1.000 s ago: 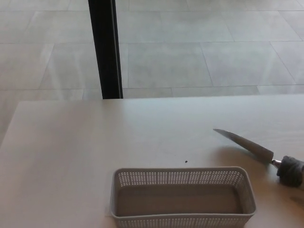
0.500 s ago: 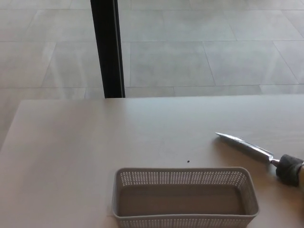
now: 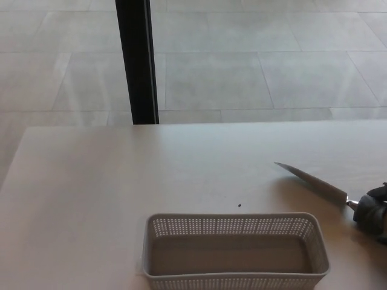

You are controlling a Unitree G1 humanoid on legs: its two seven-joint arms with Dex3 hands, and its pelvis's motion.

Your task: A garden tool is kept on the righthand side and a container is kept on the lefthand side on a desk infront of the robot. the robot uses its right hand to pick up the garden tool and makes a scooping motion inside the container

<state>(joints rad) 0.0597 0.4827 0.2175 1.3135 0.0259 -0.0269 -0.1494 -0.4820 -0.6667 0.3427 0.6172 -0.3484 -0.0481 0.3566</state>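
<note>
A grey perforated basket (image 3: 236, 251) stands empty at the near middle of the desk. To its right, a garden tool with a narrow metal blade (image 3: 311, 180) points up-left, its tip right of and beyond the basket. A soft shadow lies under the blade, so it hangs a little above the desk. The tool's dark handle (image 3: 369, 211) sits at the picture's right edge, with my right hand (image 3: 381, 208) shut on it; only a sliver of the hand shows. My left hand is out of view.
The pale desk (image 3: 121, 181) stretches left and beyond the basket, with a tiny dark speck (image 3: 239, 205) near the basket's far rim. A black post (image 3: 138, 60) stands behind the desk's far edge on a tiled floor.
The blade rolled onto its edge and dipped half a second ago; now it shows its flat face again, with the tip slightly higher. The handle has shifted a little right.
</note>
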